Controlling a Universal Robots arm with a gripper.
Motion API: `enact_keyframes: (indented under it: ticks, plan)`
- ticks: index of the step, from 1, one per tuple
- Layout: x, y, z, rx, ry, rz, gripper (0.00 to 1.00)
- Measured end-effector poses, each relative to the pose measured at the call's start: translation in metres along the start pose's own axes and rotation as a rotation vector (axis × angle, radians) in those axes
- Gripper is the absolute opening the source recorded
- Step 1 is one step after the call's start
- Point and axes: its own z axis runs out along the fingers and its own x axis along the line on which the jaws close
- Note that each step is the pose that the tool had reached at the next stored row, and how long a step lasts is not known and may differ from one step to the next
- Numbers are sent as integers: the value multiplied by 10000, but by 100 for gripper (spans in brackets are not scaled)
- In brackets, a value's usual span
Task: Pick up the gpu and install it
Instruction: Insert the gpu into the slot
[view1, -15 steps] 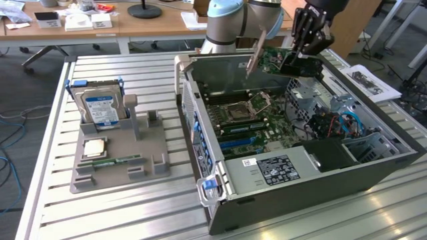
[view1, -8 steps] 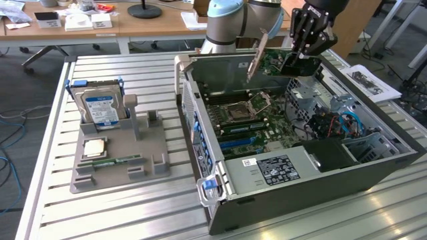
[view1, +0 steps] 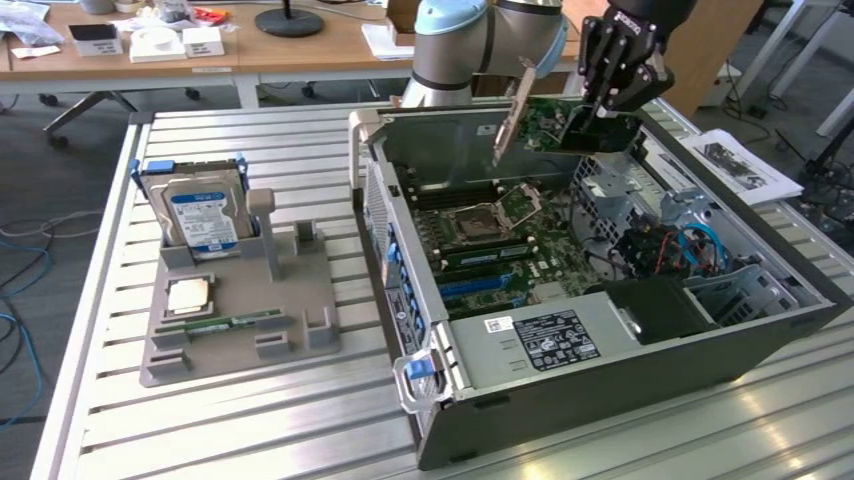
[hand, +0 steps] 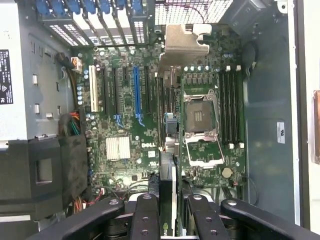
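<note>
The gpu (view1: 545, 122), a flat circuit card with a silvery end bracket (view1: 510, 118), hangs upright over the open computer case (view1: 627, 390). My gripper (view1: 595, 112) is shut on the card's top edge. The wrist view looks down along the card: the gpu (hand: 169, 170) appears edge-on between my black fingers (hand: 146, 215), and its bracket (hand: 182, 46) is at the far end. Below lies the motherboard (hand: 120, 150) with a blue expansion slot (hand: 136, 92) and black slots beside it. The card is above the board and not touching it.
A grey holder (view1: 254, 330) on the exterior view's left carries a hard drive (view1: 200, 215), a processor chip (view1: 187, 295) and a green memory stick (view1: 227, 325). Inside the case are the power supply (view1: 547, 340) and cables (view1: 667, 250). Papers (view1: 741, 165) lie to the right.
</note>
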Motion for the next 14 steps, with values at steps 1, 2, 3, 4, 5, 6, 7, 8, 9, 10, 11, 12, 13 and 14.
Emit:
enact_keyframes:
  ticks: [1,2,3,4,5,6,7,8,9,10,11,12,13,14]
  plan:
    - [0,2,2,30,-4,-3,27]
    - [0,5,6,99,-10,-8,27]
    - [1,8,10,191,-16,-17,27]
    - [1,11,13,296,-22,-29,27]
    - [1,14,18,389,-30,-40,27]
    - [2,17,22,470,-36,-51,27]
    - [2,20,26,532,-40,-57,27]
    - [2,23,30,582,-43,-64,27]
    - [2,25,33,629,-46,-71,27]
    - [3,25,37,674,-49,-84,27]
    - [3,25,41,716,-51,-115,27]
    - [2,25,44,741,-53,-146,27]
    - [3,24,45,751,-52,-168,27]
    - [3,24,46,753,-53,-177,27]
